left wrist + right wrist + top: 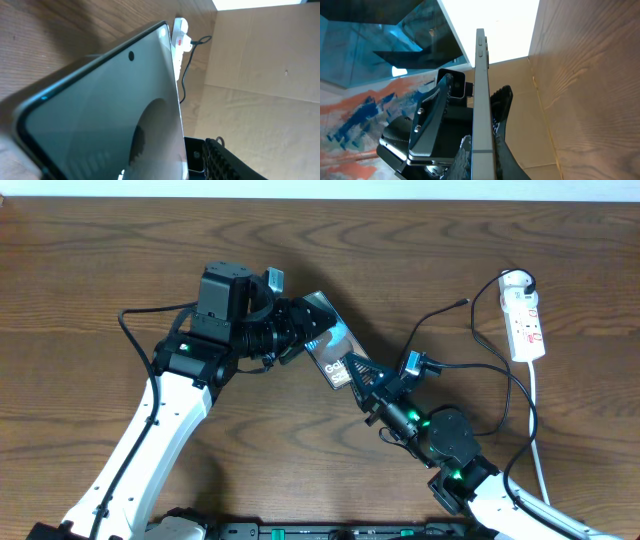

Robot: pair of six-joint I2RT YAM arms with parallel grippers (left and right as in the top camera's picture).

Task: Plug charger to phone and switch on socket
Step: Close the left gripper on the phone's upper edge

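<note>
The phone (335, 350) is held flat, screen up, above the table between my two grippers. My right gripper (362, 380) is shut on its lower end; in the right wrist view its fingers (483, 160) pinch the phone's thin edge (480, 75). My left gripper (305, 330) is open around the upper end. In the left wrist view the screen (100, 110) fills the middle and lower left of the frame, with a gap to one finger (225, 160). The white socket (524, 320) lies at the right and also shows in the left wrist view (178, 40). The charger cable (440, 313) lies loose left of it.
The socket's white cord (538, 430) runs down the right side toward the front edge. Thicker black robot cables loop beside each arm. Brown cardboard (260, 75) shows beyond the table in the wrist views.
</note>
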